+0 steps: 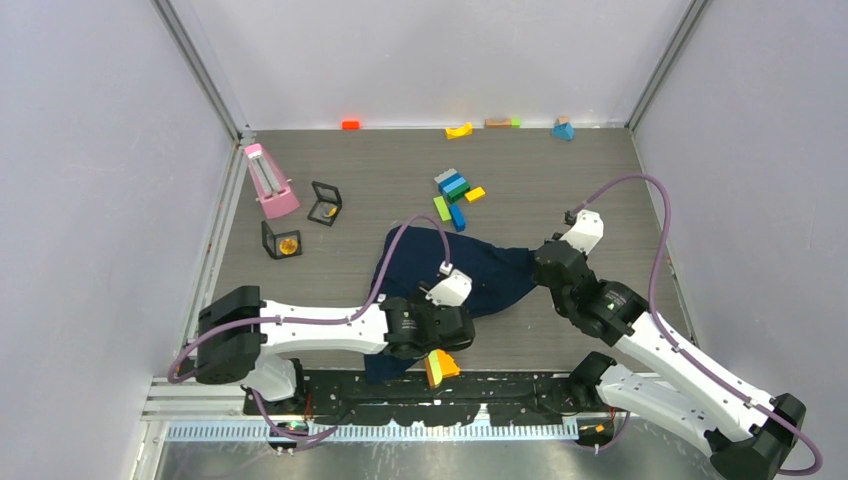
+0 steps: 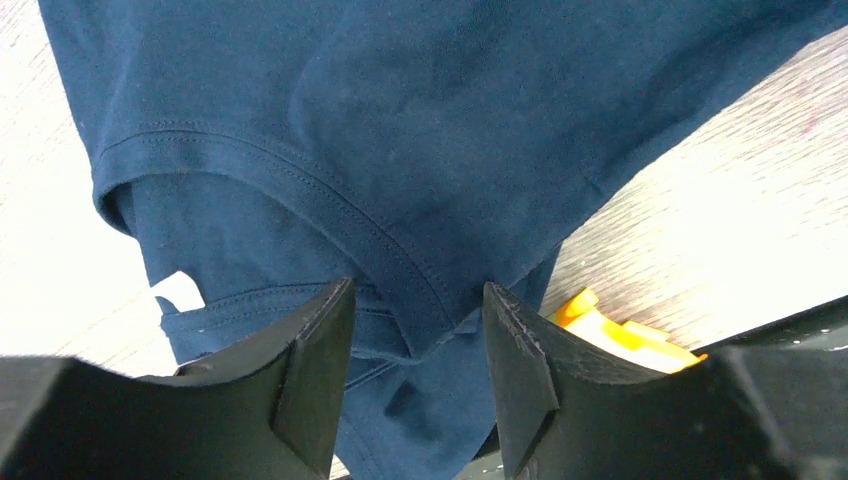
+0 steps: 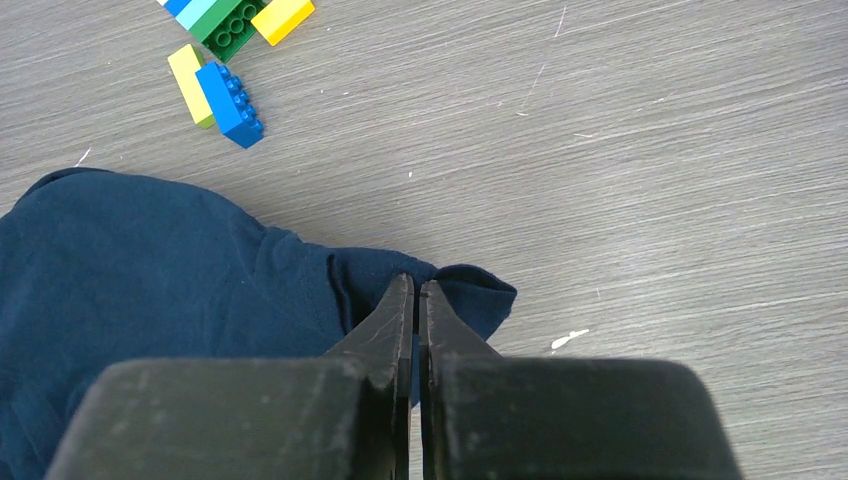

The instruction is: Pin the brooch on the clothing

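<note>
grey table, navy t-shirt, toy blocks

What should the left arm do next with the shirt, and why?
Probably close the left gripper on the stitched hem. Its jaws stand open astride that stitched edge of the shirt, with fabric between them but not yet pinched. The right gripper looks shut on a far corner, so a second hold would likely let the arms spread the fabric.
</note>
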`<state>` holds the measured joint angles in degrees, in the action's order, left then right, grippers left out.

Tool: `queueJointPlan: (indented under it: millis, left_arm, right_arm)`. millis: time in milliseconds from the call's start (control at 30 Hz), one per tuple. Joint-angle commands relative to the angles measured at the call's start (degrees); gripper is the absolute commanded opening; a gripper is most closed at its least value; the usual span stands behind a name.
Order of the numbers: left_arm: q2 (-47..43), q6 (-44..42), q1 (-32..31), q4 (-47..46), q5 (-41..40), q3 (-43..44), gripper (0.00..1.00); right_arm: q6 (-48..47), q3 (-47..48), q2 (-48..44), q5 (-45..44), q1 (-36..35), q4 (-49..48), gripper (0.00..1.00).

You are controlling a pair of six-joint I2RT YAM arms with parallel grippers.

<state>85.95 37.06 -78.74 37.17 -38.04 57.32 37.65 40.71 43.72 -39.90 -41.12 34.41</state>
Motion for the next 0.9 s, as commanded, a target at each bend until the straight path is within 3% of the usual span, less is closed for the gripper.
queueJointPlan:
  millis: [0, 267, 467, 633, 733, 867]
  left_arm:
    - [0.77, 0.75, -0.32, 1.46, -3.21, 2.32, 0.51]
    - [1.85, 0.56, -0.32, 1.08, -5.03, 2.12, 0.35]
    - [1.82, -1.66, -0.16, -0.63, -7.83, 2.37, 0.00]
    - [0.96, -8.35, 4.84, -4.08, -6.11, 6.05, 0.00]
    - [0.25, -16.05, 12.61, -12.27, 2.61, 9.07, 0.00]
    - [5.26, -23.60, 22.95, -13.60, 11.85, 23.53, 0.00]
  right_arm:
    - [0.89, 0.25, -1.17, -2.58, 0.17, -0.75, 0.01]
    - [1.17, 0.92, -1.41, -2.70, 0.17, 0.41, 0.01]
    - [0.90, 2.04, -2.15, -2.88, 0.17, 1.56, 0.01]
    - [-2.00, 6.73, -2.85, -3.92, 0.17, 4.63, 0.01]
    - [-5.50, 11.16, -3.50, -5.02, 0.17, 7.06, 0.01]
    - [-10.97, 21.13, -2.53, -6.61, 0.17, 8.79, 0.01]
